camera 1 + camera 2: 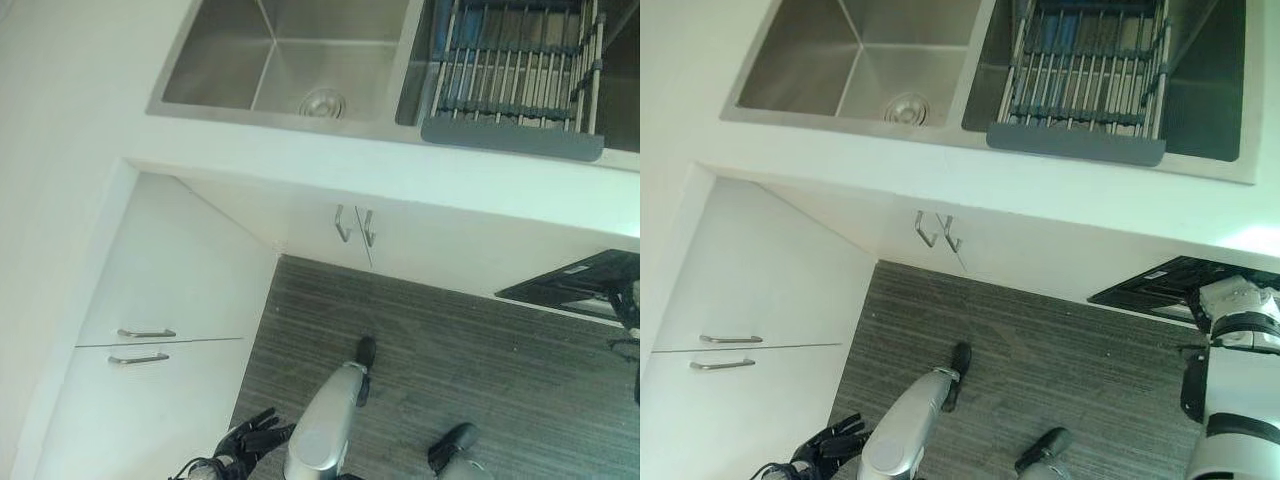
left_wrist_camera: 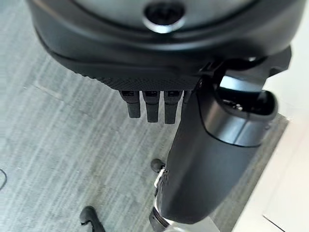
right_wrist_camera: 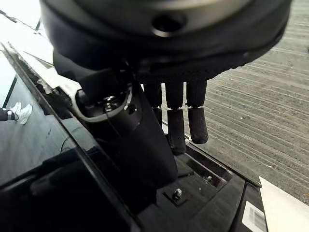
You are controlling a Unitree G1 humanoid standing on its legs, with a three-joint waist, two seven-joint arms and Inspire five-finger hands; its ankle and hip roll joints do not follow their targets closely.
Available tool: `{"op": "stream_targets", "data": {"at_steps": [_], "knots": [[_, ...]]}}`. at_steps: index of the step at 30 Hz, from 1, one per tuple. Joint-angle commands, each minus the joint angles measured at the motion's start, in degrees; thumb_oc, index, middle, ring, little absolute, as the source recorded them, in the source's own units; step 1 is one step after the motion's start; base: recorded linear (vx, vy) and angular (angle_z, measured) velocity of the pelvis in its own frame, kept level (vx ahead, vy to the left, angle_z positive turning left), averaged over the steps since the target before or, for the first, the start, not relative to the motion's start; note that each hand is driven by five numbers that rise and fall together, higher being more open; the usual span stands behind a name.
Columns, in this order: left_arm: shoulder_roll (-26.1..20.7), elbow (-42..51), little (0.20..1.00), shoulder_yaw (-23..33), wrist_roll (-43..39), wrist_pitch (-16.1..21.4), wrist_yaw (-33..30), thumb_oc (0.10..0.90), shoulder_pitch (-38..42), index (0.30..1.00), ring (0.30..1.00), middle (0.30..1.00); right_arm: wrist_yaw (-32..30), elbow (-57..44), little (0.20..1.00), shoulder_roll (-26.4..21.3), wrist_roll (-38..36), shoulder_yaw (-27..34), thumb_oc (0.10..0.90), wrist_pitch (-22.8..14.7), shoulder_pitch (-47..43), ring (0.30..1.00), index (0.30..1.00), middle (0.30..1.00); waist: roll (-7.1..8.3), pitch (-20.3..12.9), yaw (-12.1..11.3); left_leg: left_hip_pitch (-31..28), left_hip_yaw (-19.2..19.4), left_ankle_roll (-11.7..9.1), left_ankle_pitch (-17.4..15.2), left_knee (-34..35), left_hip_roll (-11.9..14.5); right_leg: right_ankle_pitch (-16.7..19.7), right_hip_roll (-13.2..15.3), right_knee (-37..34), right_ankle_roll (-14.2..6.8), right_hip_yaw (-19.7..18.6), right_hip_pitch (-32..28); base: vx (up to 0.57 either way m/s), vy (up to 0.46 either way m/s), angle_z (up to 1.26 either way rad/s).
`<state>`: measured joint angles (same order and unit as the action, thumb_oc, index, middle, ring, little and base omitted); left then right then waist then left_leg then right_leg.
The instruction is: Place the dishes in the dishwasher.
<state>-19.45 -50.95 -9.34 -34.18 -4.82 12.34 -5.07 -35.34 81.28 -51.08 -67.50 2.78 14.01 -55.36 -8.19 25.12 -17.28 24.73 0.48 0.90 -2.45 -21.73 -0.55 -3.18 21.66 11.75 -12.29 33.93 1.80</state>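
The left hand (image 1: pixel 250 438) is open and the right hand (image 3: pixel 176 121) closed, both empty; reaching for the drying rack (image 1: pixel 1085 85) at 1 o'clock risks clipping the dishwasher door (image 1: pixel 1150 285).

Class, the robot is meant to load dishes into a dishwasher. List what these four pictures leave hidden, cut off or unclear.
1. Dishes: the drying rack over the sink has bars too fine to tell whether anything sits in it.
2. Dishwasher door: cut off by the right edge in the head views; its interior is hidden.
3. Right hand: its own thumb covers what lies beneath it.
4. Left hand: cut off at the bottom edge in the head views.
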Motion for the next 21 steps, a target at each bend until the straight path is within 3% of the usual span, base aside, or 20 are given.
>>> {"op": "stream_targets", "data": {"at_steps": [1, 7, 11, 12, 13, 14, 16, 21], "knots": [[-5.0, 0.0, 0.900, -0.6, -2.3, 0.8, -0.8, 0.800, -2.2, 0.900, 0.900, 0.900, 9.7, -12.2, 0.300, -7.5, 2.0, -5.9, 0.400, -13.7, -15.5, 0.300, 0.300, 0.300, 1.00, -4.7, -3.5, -6.5, 0.4, -4.3, -6.5, 4.5, 3.8, -2.5, -0.3, 5.4, 0.9, -5.1, 5.2, 0.01, 0.015, -0.13], [-5.0, 2.2, 0.900, -0.8, -3.3, -0.2, -1.3, 0.800, -1.5, 0.900, 0.900, 0.900, 12.3, -14.2, 0.300, -6.0, 7.2, -5.2, 0.400, -11.7, -14.2, 0.300, 0.300, 0.300, 1.69, -4.8, -3.0, -6.8, 1.3, -4.2, -6.8, 4.5, 4.4, -2.3, -0.4, 5.4, 1.0, -5.2, 5.0, 0.00, 0.006, -0.06], [-4.6, 1.6, 0.900, 0.4, -2.2, 1.9, 0.1, 0.800, -2.6, 0.900, 0.900, 0.900, 19.4, -14.5, 0.300, -5.8, 21.5, -6.8, 0.400, -4.6, -8.6, 0.300, 0.300, 0.300, 2.25, -4.4, -2.2, -7.0, 2.4, -4.4, -6.8, 4.5, 5.3, -2.1, -0.7, 5.4, 1.0, -5.5, 5.0, -0.07, 0.017, -0.09], [-4.4, 0.3, 0.900, 1.2, -0.5, 3.6, 2.3, 0.800, -3.1, 0.900, 0.900, 0.900, 26.2, -15.3, 0.578, -4.8, 27.2, -6.5, 0.585, -5.2, -2.8, 0.578, 0.578, 0.578, 2.63, -4.3, -1.3, -7.8, 3.0, -4.4, -7.0, 4.5, 5.9, -1.9, -1.1, 5.4, 1.1, -5.6, 4.7, -0.12, 0.037, -0.16], [-4.3, -0.4, 0.900, 1.3, -0.3, 4.8, 2.9, 0.800, -3.0, 0.900, 0.900, 0.900, 31.1, -16.4, 0.900, -3.1, 25.0, -5.9, 0.800, -7.3, 2.1, 0.900, 0.900, 0.900, 3.07, -4.2, -0.4, -8.6, 3.8, -4.3, -7.2, 4.5, 6.5, -2.0, -1.4, 5.4, 1.2, -5.9, 4.3, -0.07, 0.033, -0.13], [-4.1, -0.4, 0.900, 1.6, -0.9, 4.8, 2.4, 0.800, -1.8, 0.900, 0.900, 0.900, 37.6, -17.2, 0.900, 1.3, 22.2, -1.7, 0.800, -9.1, 9.1, 0.900, 0.900, 0.900, 3.66, -4.2, 0.8, -10.0, 4.7, -4.3, -7.8, 4.5, 7.1, -2.1, -1.8, 5.4, 1.3, -6.6, 3.7, -0.04, 0.018, -0.24], [-3.8, 0.1, 0.900, 1.6, -0.9, 5.1, 1.6, 0.800, -0.8, 0.900, 0.900, 0.900, 42.0, -18.8, 0.900, 6.6, 21.9, -0.1, 0.800, -11.2, 16.4, 0.900, 0.900, 0.900, 4.45, -4.3, 2.1, -11.4, 5.7, -4.2, -8.2, 4.5, 8.0, -2.1, -2.2, 5.4, 1.3, -7.4, 3.4, -0.06, -0.025, -0.53], [-3.7, -4.9, 0.900, 4.5, 0.4, 10.3, 6.5, 0.800, -0.9, 0.900, 0.900, 0.900, 46.7, -20.8, 0.900, 15.0, 25.2, 0.7, 0.800, -16.1, 28.5, 0.900, 0.900, 0.900, 5.30, -5.1, 5.7, -13.7, 8.4, -4.6, -8.5, 4.5, 10.3, -2.9, -3.4, 5.4, 1.4, -9.9, 3.5, -0.11, 0.007, -0.48]]}}
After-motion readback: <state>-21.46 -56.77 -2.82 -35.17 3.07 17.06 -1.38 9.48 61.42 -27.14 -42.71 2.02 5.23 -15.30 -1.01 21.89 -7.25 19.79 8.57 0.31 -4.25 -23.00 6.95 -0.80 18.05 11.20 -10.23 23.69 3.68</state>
